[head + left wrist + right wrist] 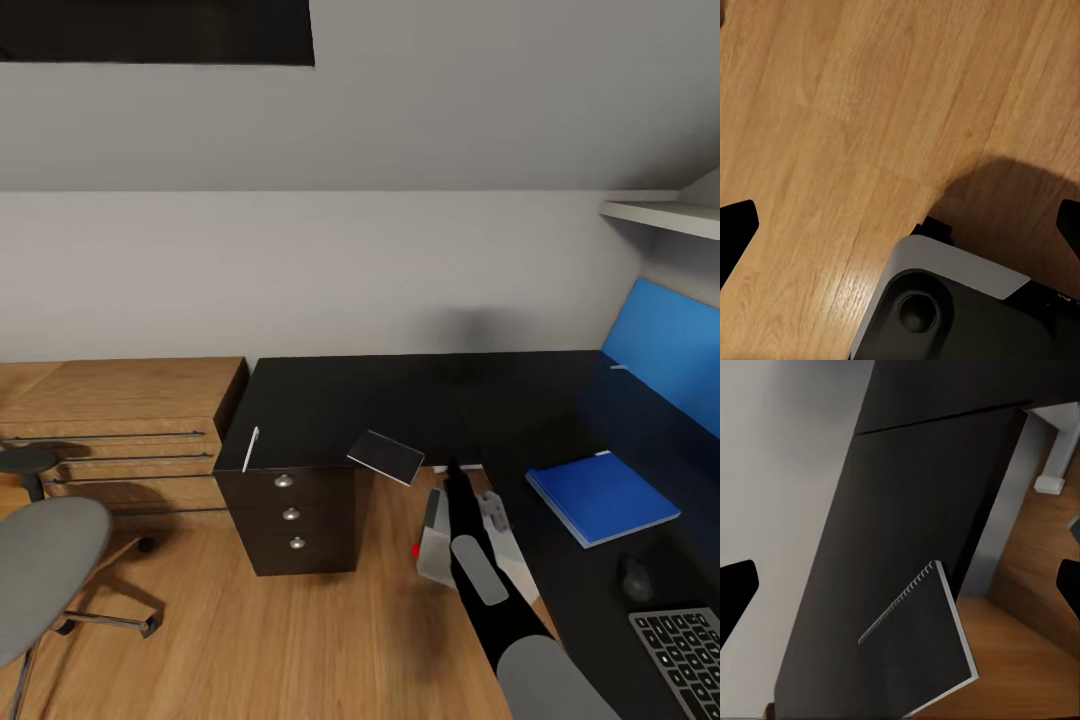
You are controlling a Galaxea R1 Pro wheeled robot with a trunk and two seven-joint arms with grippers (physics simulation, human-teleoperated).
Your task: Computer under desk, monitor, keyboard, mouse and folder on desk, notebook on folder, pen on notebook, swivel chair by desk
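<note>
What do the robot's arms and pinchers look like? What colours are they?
In the head view, the right arm is a slim black limb with smooth, rounded grey covers on it, like little pads, and a whitish part near its end. In the wrist views, each gripper's fingertips look like plain flat black shapes with pointed corners. No cables or markings can be made out.

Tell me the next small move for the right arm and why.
Probably lower the right gripper onto the notebook and close on it. Its fingertips are spread wide and empty, and the notebook hangs over the desk's front edge, while the blue folder already lies on the desk, ready to be stacked on.
</note>
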